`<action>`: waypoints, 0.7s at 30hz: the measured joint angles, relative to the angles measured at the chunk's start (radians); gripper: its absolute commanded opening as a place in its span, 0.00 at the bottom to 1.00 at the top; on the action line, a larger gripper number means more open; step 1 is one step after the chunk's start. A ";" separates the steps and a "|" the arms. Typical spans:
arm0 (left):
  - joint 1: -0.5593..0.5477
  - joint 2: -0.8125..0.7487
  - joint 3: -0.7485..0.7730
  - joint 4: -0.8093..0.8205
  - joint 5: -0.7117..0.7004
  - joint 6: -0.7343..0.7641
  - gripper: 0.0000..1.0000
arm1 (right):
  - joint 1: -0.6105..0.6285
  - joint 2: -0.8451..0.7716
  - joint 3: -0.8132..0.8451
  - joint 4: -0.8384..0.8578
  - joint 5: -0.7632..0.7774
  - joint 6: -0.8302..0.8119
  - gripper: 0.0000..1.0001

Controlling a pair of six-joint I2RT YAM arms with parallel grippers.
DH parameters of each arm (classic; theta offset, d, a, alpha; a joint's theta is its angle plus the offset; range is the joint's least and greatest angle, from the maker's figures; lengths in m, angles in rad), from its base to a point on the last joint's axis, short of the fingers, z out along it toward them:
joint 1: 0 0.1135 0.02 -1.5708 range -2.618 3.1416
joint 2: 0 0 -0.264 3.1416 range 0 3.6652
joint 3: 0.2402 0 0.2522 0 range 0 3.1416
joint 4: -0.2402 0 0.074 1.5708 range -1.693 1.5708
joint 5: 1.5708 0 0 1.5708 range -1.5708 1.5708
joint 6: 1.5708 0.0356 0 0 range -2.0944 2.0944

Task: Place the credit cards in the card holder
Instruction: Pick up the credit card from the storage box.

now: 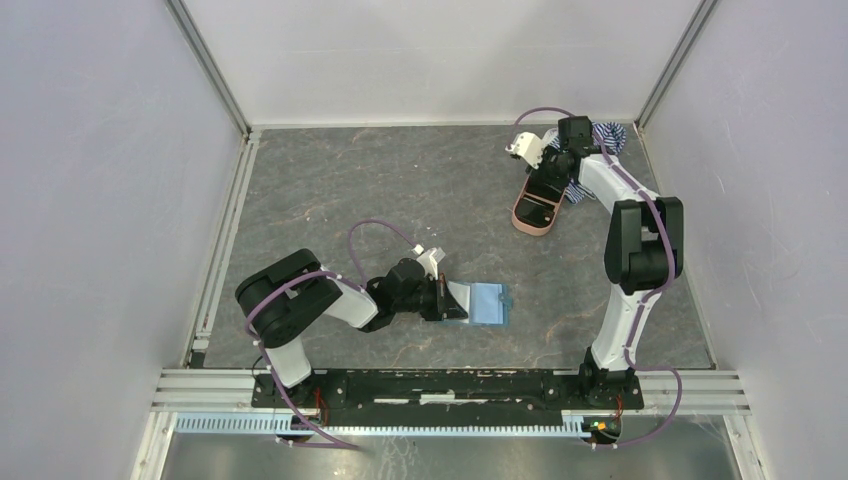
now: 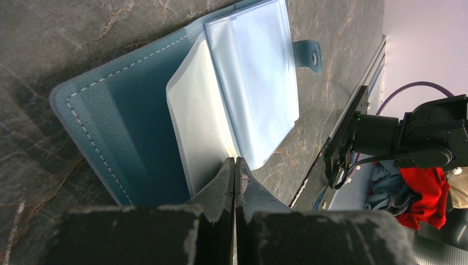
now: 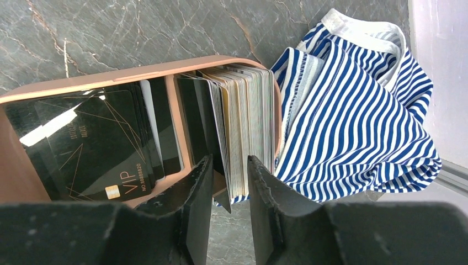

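Note:
The teal-blue card holder [image 1: 485, 303] lies open near the table's middle, with its paler clear sleeves [image 2: 254, 77] fanned out. My left gripper [image 2: 235, 161] is shut, pinching the corner of one raised sleeve [image 2: 201, 121]. At the back right, many credit cards [image 3: 243, 110] stand on edge in a pink case [image 3: 110, 77], and dark "VIP" cards [image 3: 83, 143] lie flat beside them. My right gripper [image 3: 229, 160] is open over the case. Its fingers straddle the near part of the upright stack, with a gap on the left side.
A blue-white striped cloth [image 3: 353, 121] is bunched right against the pink case [image 1: 533, 212], near the back right corner wall. The holder's snap tab [image 2: 308, 55] sticks out on the far side. White walls enclose the table on three sides.

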 measured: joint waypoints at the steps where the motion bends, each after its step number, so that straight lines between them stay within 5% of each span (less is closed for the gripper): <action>1: 0.000 0.000 0.000 0.000 0.000 0.000 0.02 | 0.000 -0.001 0.000 -0.002 -0.001 0.000 0.31; 13: 0.000 0.000 0.000 0.000 0.000 0.000 0.02 | 0.000 -0.003 0.000 -0.039 -0.042 0.003 0.00; 21: 0.000 0.000 0.000 0.000 0.000 0.000 0.02 | 0.000 -0.003 0.012 -0.072 -0.066 0.003 0.00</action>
